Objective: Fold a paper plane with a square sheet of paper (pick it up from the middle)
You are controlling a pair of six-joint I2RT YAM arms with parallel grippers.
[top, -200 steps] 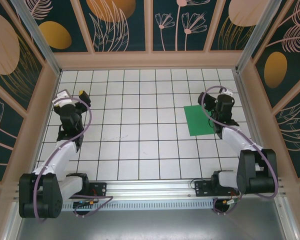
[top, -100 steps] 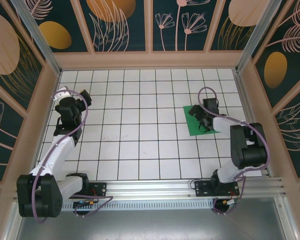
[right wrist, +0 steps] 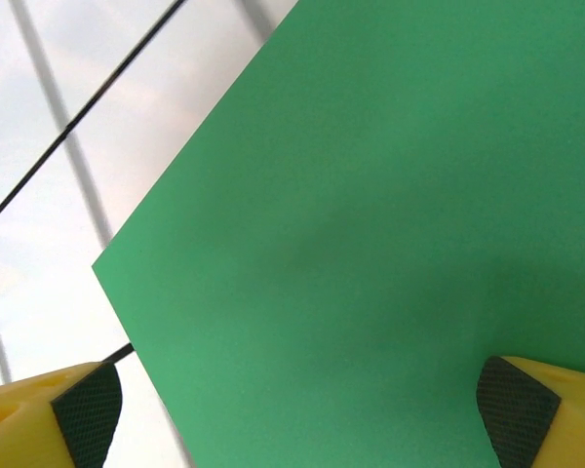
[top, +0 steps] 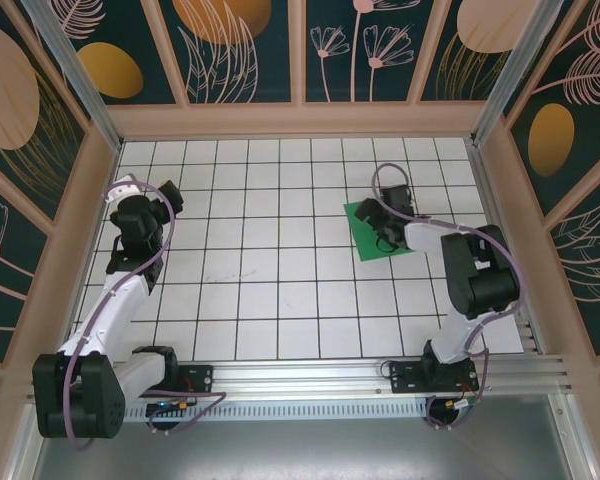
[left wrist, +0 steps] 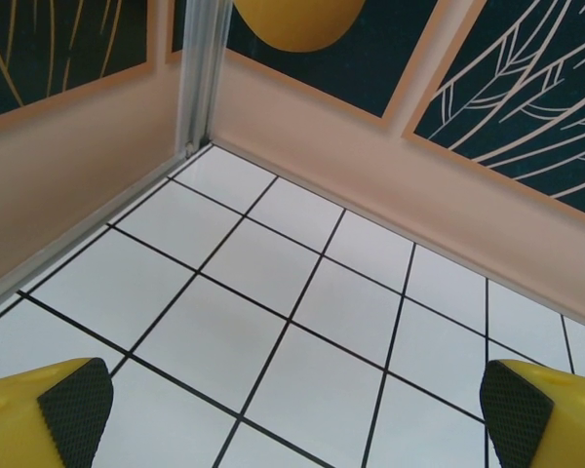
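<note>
Closest to me, the aluminium rail along the near edge carries both black arm bases, and beyond it lies the table, a glossy white surface ruled into square tiles by thin black lines. The left gripper sits over the far-left tiles, and on its wrist camera its jaws are spread wide with nothing between them: yellow fingers tipped with dark pads of a fine dimpled texture, bare tile beneath. On the right side of the table, toward the far half, I see the square sheet of paper, flat, thin, matte and bright green, lying about two tiles across. Its sides look equal, so I read no long axis. Its edges run skewed to the grid lines, with one corner aimed toward the far left. The right gripper is over the sheet's middle. On the right wrist camera the sheet is smooth and uncreased, with a sharp corner pointing left. The right gripper is likewise wide apart and grasping nothing, one pad over the green and the other over white tile by the paper's edge. Whether the pads touch the surface I cannot tell. Farthest off stand peach-coloured walls with dark panels bearing pale leaf drawings and orange ovals.
</note>
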